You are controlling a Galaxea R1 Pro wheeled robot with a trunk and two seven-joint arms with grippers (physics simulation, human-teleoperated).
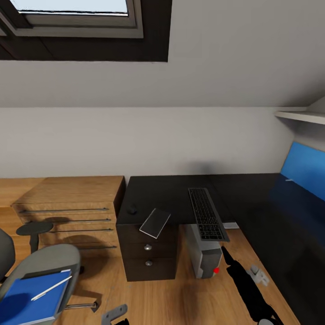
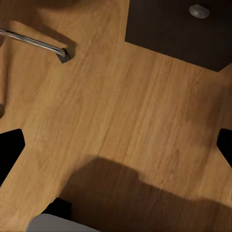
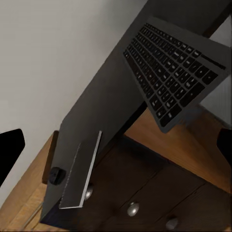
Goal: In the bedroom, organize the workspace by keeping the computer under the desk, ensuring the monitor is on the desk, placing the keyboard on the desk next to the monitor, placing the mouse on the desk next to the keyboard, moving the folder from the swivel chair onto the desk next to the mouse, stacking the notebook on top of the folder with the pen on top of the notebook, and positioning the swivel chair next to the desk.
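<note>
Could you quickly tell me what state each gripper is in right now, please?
Left gripper: open, holding nothing, above the wooden floor.
Right gripper: open, holding nothing, facing the desk with the keyboard.

Both arms were held low.
The right arm reached forward; the left gripper had its fingers spread.

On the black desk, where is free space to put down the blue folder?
The desk is bare behind the mouse and notebook, up to the wall, and between notebook and keyboard. The front edge is crowded: notebook and keyboard both overhang it.
</note>
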